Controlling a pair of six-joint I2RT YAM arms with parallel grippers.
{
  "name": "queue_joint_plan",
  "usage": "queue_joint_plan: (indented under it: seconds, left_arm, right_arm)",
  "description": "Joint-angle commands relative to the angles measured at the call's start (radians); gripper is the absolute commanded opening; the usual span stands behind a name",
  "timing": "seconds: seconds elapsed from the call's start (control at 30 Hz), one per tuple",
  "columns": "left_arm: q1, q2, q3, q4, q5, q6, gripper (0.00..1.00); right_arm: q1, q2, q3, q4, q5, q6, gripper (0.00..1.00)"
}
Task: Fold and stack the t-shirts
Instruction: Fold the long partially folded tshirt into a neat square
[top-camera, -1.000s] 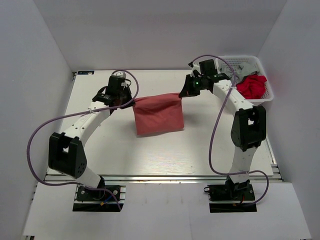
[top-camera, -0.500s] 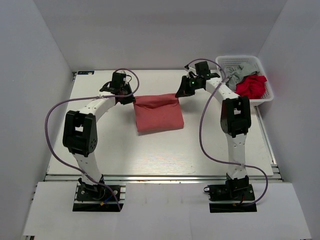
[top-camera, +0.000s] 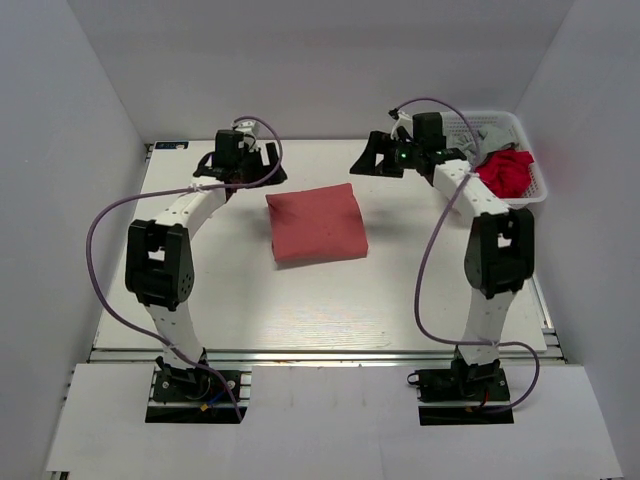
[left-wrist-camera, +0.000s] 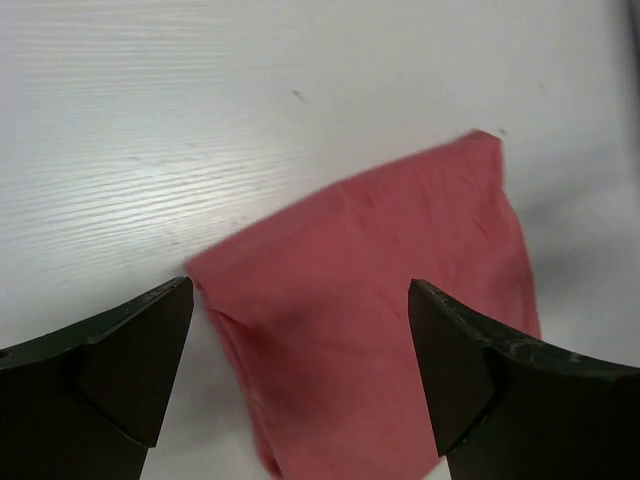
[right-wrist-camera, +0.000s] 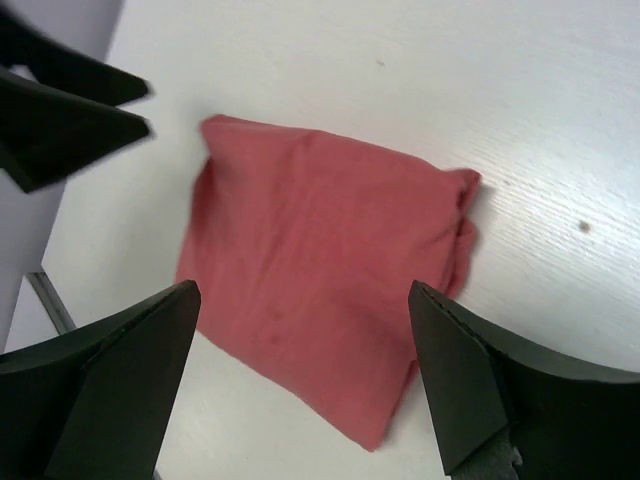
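Here the salmon-red t-shirt (top-camera: 316, 223) is lying flat on the tabletop (top-camera: 220, 290) as a compact folded rectangle, roughly midway between the two arms. The left gripper (left-wrist-camera: 300, 290) is hanging above its far left corner with fingers spread wide and nothing between them. The right gripper (right-wrist-camera: 305, 290) is doing the same over the far right corner, also gaping and empty. Neither is touching the cloth. The step in hand is looking like going back in to grip the shirt's far corners. To do it well, both grippers should be lined up with the corners before closing, so that no fingertip is catching only the top layer and dragging the fold open. The white basket (top-camera: 545, 196) is sitting at the far right corner of the tabletop, well apart from the folded shirt. It is holding a crumpled bright red garment (top-camera: 503, 172) and a grey garment (top-camera: 487, 135) behind it, probably the tees waiting their turn. The right arm is reaching nearer to them.
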Motion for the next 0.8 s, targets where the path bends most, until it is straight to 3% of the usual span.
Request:
queue_joint_plan:
  seconds: [0.0,0.27,0.47,0.63,0.77]
  left_arm:
    - [-0.022,-0.083,-0.054,0.086,0.238,0.071,0.99]
    - [-0.013,0.058,-0.084,0.179,0.349,0.060,0.99]
    - [0.007,0.236,0.011,0.121,0.390,0.051,0.99]
    - [0.007,0.320,0.021,0.132,0.390,0.060,0.99]
    - [0.016,0.350,0.021,0.150,0.400,0.071,0.99]
  right_arm:
    - [0.031,-0.099,-0.092,0.107,-0.051,0.003,0.90]
    - [0.085,-0.044,-0.148,0.250,-0.092,0.091,0.90]
    - [0.072,0.140,-0.108,0.411,-0.105,0.209,0.90]
    - [0.060,0.252,-0.113,0.439,-0.091,0.243,0.90]
    - [0.052,0.307,-0.159,0.426,0.013,0.252,0.90]
